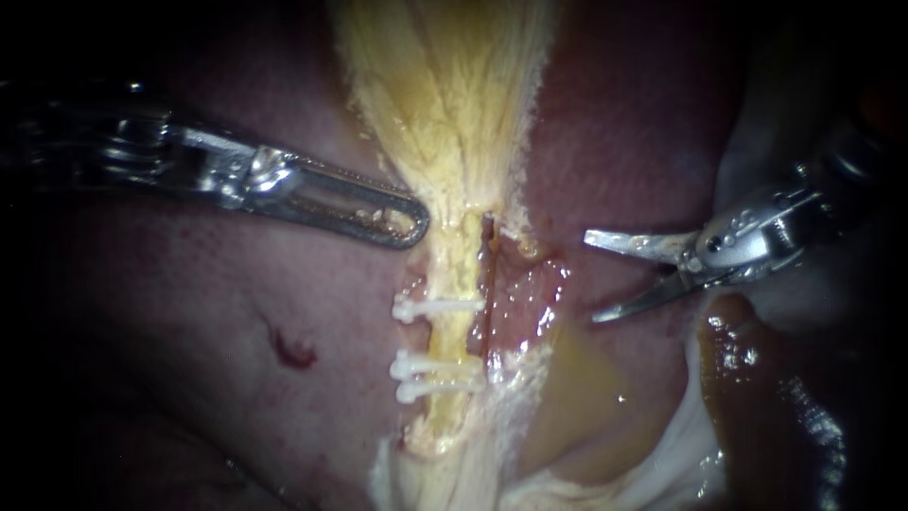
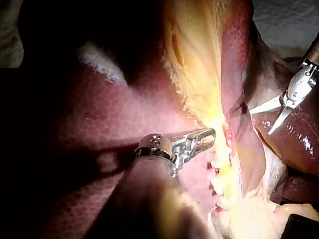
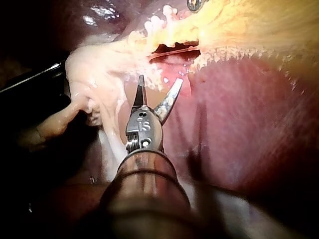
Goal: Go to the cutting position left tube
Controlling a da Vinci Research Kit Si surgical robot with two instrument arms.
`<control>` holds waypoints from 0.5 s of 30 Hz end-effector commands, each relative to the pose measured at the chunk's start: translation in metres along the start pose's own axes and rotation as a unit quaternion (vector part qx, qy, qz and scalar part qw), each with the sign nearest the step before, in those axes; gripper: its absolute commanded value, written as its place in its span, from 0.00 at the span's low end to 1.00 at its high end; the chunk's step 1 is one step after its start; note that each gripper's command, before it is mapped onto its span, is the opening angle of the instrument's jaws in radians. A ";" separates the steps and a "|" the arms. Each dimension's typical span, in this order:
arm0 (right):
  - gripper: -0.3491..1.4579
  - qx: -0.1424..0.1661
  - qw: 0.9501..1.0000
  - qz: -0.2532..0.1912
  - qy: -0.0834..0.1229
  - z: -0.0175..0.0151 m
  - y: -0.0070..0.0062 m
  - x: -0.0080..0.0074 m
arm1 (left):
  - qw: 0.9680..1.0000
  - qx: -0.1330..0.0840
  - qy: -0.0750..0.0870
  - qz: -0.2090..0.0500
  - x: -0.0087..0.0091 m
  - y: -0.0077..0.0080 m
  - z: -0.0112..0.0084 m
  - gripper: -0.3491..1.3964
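R instrument blades apart, well right of left tube, no contact. Tube runs near-far at centre, 3 white clips across it. L instrument jaws together, tip at tube's left edge.

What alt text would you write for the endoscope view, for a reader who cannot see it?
My right instrument, its two blades open, hangs to the right of the left tube, a pale yellow strand carrying three white clips, without touching it. My left instrument has its tip at the strand's edge above the clips, over reddish liver.
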 end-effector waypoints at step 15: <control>1.00 0.006 1.000 0.000 0.000 0.0001 0.0000 0.0000 | 1.000 -0.012 -0.012 -0.006 -0.0007 0.0008 -0.0069 0.00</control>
